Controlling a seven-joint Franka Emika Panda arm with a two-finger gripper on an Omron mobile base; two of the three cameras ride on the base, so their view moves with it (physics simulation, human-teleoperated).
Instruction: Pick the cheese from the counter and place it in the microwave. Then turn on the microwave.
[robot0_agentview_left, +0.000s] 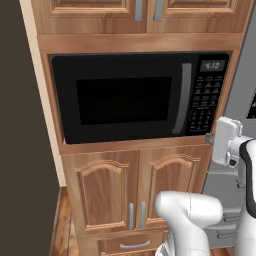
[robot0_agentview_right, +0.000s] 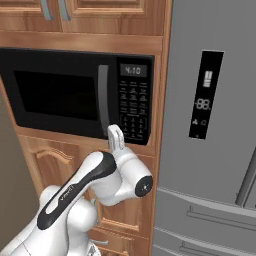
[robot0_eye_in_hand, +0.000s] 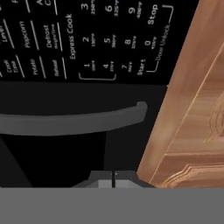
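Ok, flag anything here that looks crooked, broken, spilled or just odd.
Nothing stands out. The microwave sits square in its cabinet niche with its door shut and handle straight, the display lit. The claw is shut, at the lower end of the handle by the keypad.

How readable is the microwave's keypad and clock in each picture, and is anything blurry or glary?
Left base view: the microwave clock reads 4:10, keypad labels too small to read. Right base view: clock legible, keys tiny, no glare. Hand view: view rolled, keypad print sideways yet sharp, Start and Stop readable; shut gripper at bottom edge.
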